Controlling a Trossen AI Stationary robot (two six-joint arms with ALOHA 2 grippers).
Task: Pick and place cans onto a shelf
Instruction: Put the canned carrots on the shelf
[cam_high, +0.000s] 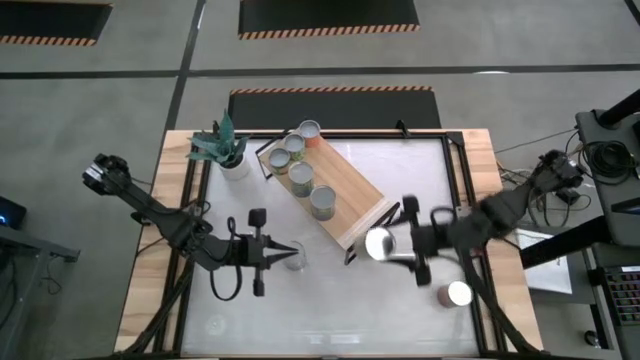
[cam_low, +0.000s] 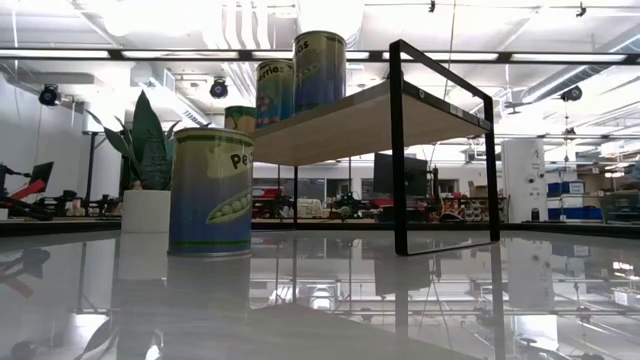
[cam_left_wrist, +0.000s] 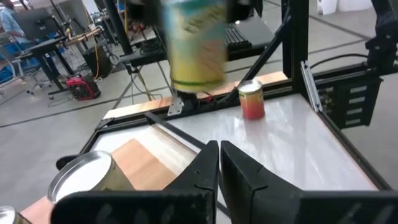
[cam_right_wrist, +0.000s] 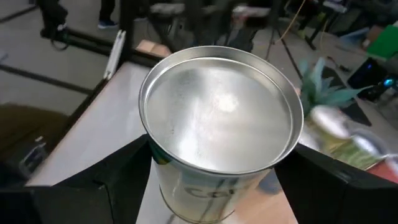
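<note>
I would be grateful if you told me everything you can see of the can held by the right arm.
The can is a short metal cylinder with a plain, shiny silver top and a raised rim; its side carries a yellowish label with green trim. It is upright and lifted off the table, clamped at its sides by the right end effector. From above it sits just off the shelf's near end. Only the fingers touch it.
</note>
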